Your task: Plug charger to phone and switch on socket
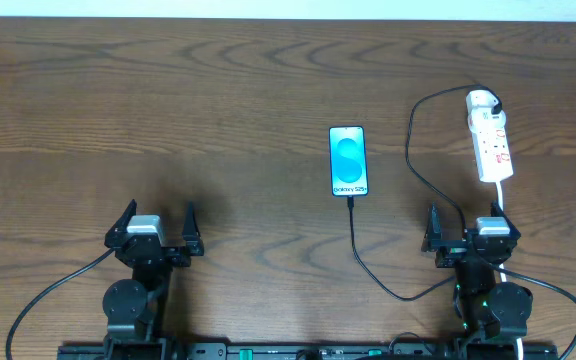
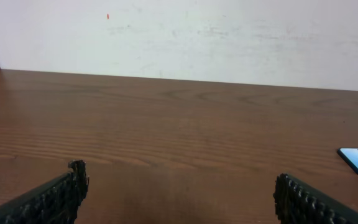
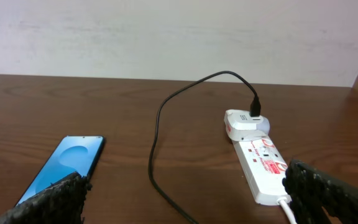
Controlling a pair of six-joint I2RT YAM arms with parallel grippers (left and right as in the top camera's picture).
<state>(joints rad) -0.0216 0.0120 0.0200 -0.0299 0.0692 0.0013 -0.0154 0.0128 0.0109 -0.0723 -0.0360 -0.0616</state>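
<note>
**benchwatcher:** Going left to right, what's actually where? And which arm gets the switch?

**yam_fan:** Far left is the left gripper [image 1: 157, 222], parked at the near edge of the table [image 1: 218, 100]. Its jaws are spread wide with nothing between them, and its wrist view only catches a corner of the screen. Past the middle is the phone [image 1: 349, 160], face up, screen lit, long axis running straight away from the robot. The charger [image 1: 352, 230] meets the phone's near short edge and from above it looks plugged in, but I can't tell if the tip is fully seated. From there the cable loops toward the right arm, then arcs back up to a white adapter [image 3: 244, 121] sitting in the far end of the socket [image 1: 493, 148].

**benchwatcher:** So the socket's on the right?

**yam_fan:** Yep. It's straight ahead of the right gripper [image 3: 185, 180] and a touch to its right, lengthwise away from the robot, with the white cord [image 3: 286, 208] leaving the near end. That gripper is also wide open and empty. My guess is the switch is the right arm's job, since it's near the socket and the left arm is well apart from it. The red marks are too small to read on or off.

**benchwatcher:** Counts?

**yam_fan:** One phone, one black cable, one strip, one adapter, one white cord, two grippers.
</note>
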